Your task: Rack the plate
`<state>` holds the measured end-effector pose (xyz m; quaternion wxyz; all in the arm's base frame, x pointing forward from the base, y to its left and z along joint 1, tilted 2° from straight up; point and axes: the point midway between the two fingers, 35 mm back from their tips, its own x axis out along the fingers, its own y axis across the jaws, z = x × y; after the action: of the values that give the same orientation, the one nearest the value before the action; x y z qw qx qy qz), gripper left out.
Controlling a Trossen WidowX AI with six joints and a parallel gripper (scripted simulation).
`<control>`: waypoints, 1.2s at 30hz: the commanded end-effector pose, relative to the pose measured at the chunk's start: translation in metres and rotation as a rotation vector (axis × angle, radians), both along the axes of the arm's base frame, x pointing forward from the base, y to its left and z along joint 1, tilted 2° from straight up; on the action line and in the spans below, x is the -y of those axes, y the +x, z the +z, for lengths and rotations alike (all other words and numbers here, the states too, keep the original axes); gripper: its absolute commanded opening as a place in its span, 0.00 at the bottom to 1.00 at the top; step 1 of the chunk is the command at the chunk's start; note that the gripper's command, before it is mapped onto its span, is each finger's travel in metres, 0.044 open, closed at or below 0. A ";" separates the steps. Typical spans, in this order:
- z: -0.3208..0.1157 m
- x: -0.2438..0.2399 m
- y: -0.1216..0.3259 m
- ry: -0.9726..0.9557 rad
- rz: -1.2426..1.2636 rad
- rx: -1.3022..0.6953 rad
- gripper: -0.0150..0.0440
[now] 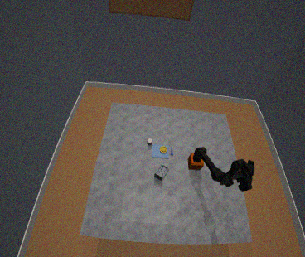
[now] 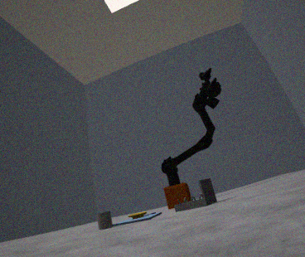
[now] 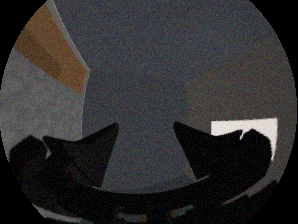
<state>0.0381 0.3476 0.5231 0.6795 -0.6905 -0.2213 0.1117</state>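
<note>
"Where is the claw?"

"High in the air, from where I stand. The claw (image 1: 250, 176) (image 2: 210, 79) (image 3: 147, 125) is up at the end of the black arm (image 1: 213, 169) (image 2: 191, 152), pointing upward, well above the plate."

"Is it holding anything?"

"No. Its two dark fingers stand wide apart, nearly as far as they go, with only bare wall seen between them. A bright white panel (image 2: 120, 4) (image 3: 250, 126) shows behind one finger in the wrist view."

"And below?"

"The arm rises from an orange base (image 1: 195, 167) (image 2: 177, 196). Seen from above, the claw is on one side of that base and the plate is on the other, so they're well apart."

"Tell me about the plate."

"The plate (image 1: 163, 149) (image 2: 137, 215) is small and yellow, lying flat over a light blue mat (image 1: 157, 153) (image 2: 135, 220). A thin blue object (image 1: 171, 151) lies at the mat's side, too small for me to name."

"Where's the rack?"

"The grey dish rack (image 1: 162, 172) (image 2: 191, 206) stands near the mat, apart from the plate. A pale cup-like cylinder (image 1: 149, 142) (image 2: 104, 220) stands near the mat too, by another corner."
</note>
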 end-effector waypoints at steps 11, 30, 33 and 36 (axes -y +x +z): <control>0.043 0.044 -0.004 0.169 0.103 0.017 0.93; 0.115 0.149 0.007 0.630 0.252 0.068 0.93; 0.124 0.174 0.014 0.720 0.261 0.072 0.93; 0.131 0.200 0.023 0.812 0.267 0.077 0.93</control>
<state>0.0481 0.1844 0.6446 0.8450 -0.3875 -0.3569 0.0916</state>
